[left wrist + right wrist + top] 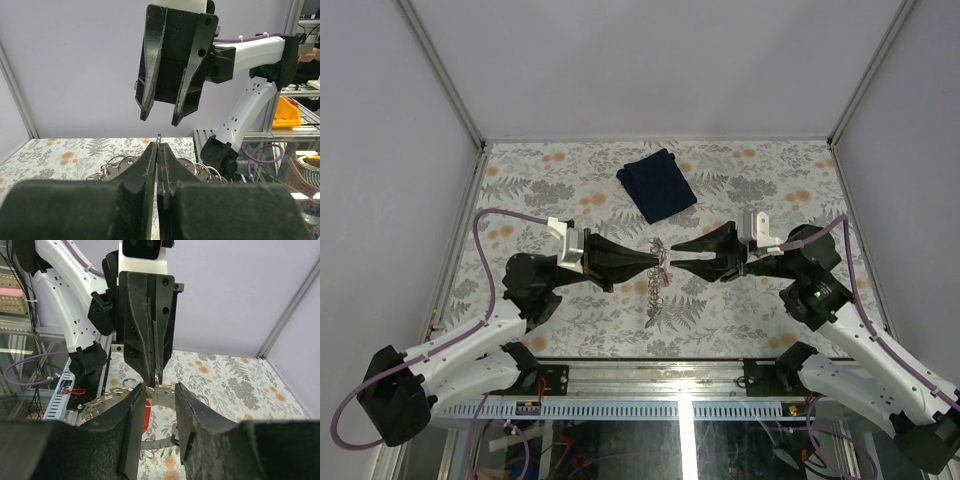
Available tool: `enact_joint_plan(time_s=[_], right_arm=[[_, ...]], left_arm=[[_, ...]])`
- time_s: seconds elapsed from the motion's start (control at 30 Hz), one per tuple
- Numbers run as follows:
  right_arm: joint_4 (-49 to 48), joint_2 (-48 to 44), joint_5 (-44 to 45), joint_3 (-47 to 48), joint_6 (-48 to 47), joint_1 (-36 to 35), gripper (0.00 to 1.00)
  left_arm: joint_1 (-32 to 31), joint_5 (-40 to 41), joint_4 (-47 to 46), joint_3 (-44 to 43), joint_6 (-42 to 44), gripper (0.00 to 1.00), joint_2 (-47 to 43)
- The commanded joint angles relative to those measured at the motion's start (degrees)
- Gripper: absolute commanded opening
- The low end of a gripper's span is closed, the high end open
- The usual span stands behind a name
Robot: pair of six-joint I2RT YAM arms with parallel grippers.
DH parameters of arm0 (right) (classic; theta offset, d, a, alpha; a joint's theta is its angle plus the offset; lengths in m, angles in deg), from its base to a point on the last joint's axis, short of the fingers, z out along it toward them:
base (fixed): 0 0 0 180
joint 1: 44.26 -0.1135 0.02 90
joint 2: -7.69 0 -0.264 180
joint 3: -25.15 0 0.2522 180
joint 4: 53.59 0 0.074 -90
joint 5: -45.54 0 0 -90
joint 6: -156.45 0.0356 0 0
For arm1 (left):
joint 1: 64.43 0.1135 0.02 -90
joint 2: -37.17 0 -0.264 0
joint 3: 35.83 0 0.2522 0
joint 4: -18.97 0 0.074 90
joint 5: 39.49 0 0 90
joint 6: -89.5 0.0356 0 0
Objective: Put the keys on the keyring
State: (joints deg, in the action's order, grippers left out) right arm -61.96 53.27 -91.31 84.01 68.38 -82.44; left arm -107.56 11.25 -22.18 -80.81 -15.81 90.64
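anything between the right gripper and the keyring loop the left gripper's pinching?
Nothing visible. The left gripper is shut on a thin bit of the keyring poking past its tips; the open right gripper faces it tip to tip, only air between. The blue cloth lies well away.

White arms [460, 348], blk jaws, purple cables [250, 37]

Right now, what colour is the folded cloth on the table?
The cloth is dark blue, clearest in the top view.
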Motion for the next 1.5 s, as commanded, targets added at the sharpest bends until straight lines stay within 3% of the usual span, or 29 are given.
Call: enact_joint_plan(time_s=[0.0, 0.63, 0.9, 1.1, 1.17, 1.33, 1.47], right_arm=[[-4.06, 1.29, -4.92, 2.01, -0.42, 0.12, 0.35], [-2.06, 5.55, -7.16, 3.55, 0.37, 0.03, 0.24], [-1.19, 6.23, -7.23, 4.31, 0.69, 0.04, 0.00], [17.74, 5.63, -3.85, 11.27, -7.71, 0.03, 0.00], [26.41, 6.36, -2.11, 15.07, -11.35, 0.03, 0.00], [47.05, 11.15, 3.16, 25.33, -19.18, 0.03, 0.00], [58.46, 15.60, 7.68, 32.56, -21.60, -0.89, 0.00]], left_arm=[[-0.25, -1.63, -6.02, -2.57, -0.60, 0.00, 0.06], [-0.25, -2.46, -5.97, -3.23, -0.27, 0.00, 1.28], [-0.30, -2.05, -5.17, -3.31, 0.50, 0.00, 1.15], [-0.28, -2.44, 6.52, -5.10, 6.77, 0.33, -1.26], [-0.26, -2.32, 11.75, -6.09, 10.11, 0.39, -2.47], [-0.25, -1.21, 26.33, -9.90, 19.46, 0.42, -4.87], [-0.25, -0.29, 32.90, -11.25, 23.13, 0.40, -5.93]])
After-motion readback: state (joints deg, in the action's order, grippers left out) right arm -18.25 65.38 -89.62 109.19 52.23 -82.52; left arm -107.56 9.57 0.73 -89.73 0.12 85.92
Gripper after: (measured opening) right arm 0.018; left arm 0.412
